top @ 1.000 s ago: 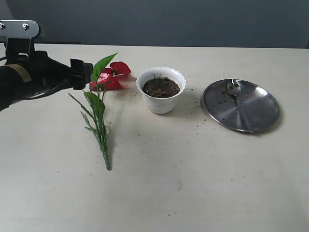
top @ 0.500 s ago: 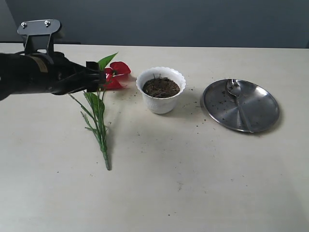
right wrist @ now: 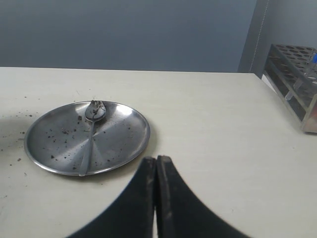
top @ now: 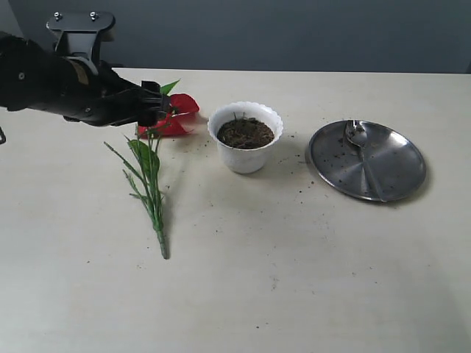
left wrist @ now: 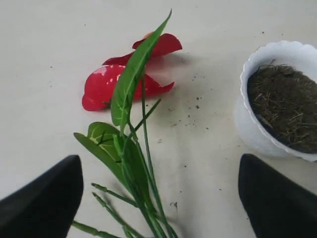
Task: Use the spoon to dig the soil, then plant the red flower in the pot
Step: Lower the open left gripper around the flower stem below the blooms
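The red flower (top: 179, 116) lies flat on the table, its green stems (top: 153, 198) running toward the near edge. My left gripper (top: 157, 108) hovers over the upper stems and leaf, open. In the left wrist view its two black fingers (left wrist: 44, 198) stand wide apart on either side of the stems (left wrist: 148, 188), with the red flower's bloom (left wrist: 101, 87) beyond them. The white pot (top: 245, 158) holds the soil (top: 245, 133) and stands right of the flower. The spoon (top: 358, 136) rests on the steel plate (top: 397, 165). My right gripper (right wrist: 157, 161) is shut and empty, near the plate (right wrist: 119, 139).
Soil crumbs are scattered on the table around the pot and on the plate. A test-tube rack (right wrist: 297, 84) stands at the table's edge in the right wrist view. The pot's scalloped rim (left wrist: 252, 59) is close to the left gripper's side.
My left arm has moved right and forward, bringing the open gripper over the flower's upper stems. The flower, pot, spoon and right gripper have not moved.
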`<state>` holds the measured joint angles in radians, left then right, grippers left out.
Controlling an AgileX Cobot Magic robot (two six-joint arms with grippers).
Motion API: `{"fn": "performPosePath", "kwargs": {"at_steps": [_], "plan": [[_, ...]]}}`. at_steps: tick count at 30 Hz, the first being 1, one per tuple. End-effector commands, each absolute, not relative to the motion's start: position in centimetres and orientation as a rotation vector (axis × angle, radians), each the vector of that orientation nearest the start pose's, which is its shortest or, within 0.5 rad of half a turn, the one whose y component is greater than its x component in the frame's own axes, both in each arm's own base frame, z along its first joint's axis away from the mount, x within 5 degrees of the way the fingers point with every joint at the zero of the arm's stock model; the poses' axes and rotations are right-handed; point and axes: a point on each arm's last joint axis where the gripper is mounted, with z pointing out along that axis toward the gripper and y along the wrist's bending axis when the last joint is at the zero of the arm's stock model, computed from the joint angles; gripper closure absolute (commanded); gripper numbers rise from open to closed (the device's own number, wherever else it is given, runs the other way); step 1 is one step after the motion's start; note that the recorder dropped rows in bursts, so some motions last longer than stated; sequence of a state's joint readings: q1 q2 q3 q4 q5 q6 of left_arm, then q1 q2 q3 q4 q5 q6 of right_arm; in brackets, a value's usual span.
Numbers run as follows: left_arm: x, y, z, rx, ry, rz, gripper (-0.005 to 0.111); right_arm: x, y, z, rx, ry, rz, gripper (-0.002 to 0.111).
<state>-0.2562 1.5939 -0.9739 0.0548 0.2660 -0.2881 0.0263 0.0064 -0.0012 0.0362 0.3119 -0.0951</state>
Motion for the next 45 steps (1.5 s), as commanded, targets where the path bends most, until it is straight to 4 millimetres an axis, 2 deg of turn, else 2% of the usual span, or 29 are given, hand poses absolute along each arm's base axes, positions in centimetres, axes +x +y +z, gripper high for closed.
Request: {"fn": "performPosePath", "kwargs": {"at_steps": [1, 6, 11, 20, 26, 30, 35, 38, 45], "plan": [[33.6, -8.4, 23.9, -0.014, 2.427, -0.164, 0.027, 5.4, 0.2, 18.6, -0.082, 1.786, -0.022, 0.109], [34.3, -8.0, 24.5, -0.197, 2.53, -0.104, 0.027, 5.4, 0.2, 18.6, -0.082, 1.786, -0.022, 0.109], [34.9, -8.1, 24.4, -0.264, 2.63, -0.074, 0.027, 5.4, 0.2, 18.6, -0.082, 1.786, -0.022, 0.109], [36.2, -8.5, 22.1, -0.286, 2.786, 0.002, 0.027, 5.4, 0.2, 18.6, -0.082, 1.786, -0.022, 0.109], [37.2, -9.3, 20.0, -0.185, 2.897, -0.022, 0.026, 5.4, 0.2, 18.6, -0.082, 1.786, -0.022, 0.109], [37.5, -9.4, 18.9, -0.154, 2.93, -0.017, 0.021, 5.4, 0.2, 18.6, -0.082, 1.786, -0.022, 0.109], [37.8, -9.5, 18.0, -0.147, 2.935, -0.007, 0.02, 5.4, 0.2, 18.6, -0.082, 1.786, -0.022, 0.109], [37.9, -9.6, 16.9, -0.164, 2.968, -0.015, 0.02, 5.4, 0.2, 18.6, -0.082, 1.786, -0.022, 0.109], [37.7, -10.0, 16.7, -0.275, 2.986, -0.078, 0.02, 5.4, 0.2, 18.6, -0.082, 1.786, -0.022, 0.109]]}}
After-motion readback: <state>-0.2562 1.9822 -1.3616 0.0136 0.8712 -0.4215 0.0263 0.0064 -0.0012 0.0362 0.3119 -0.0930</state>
